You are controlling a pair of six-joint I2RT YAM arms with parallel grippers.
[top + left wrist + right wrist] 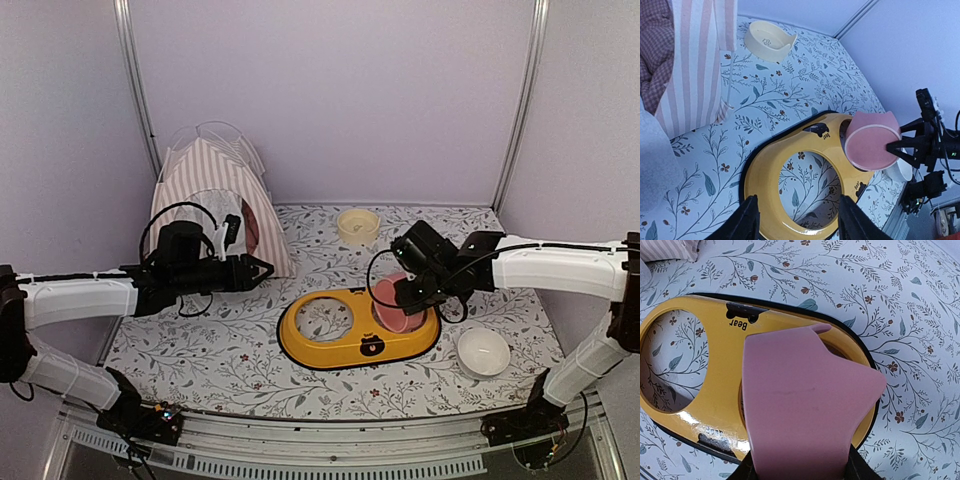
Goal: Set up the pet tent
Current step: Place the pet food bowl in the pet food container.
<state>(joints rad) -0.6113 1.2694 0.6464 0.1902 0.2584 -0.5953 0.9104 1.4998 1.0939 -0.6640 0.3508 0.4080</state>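
Your right tool (408,297) is pinching a pink eared bowl (805,405); your left tool (797,220) is hovering spread near the pink-and-white striped fabric pet tent (210,175).

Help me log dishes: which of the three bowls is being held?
The pink bowl, gripped by the right end effector over the yellow stand; the cream bowl and white bowl sit untouched.

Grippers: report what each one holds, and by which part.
The right gripper pinches the pink bowl by its rim, tilted over one hole of the yellow feeder tray. The left gripper is open and holds nothing.
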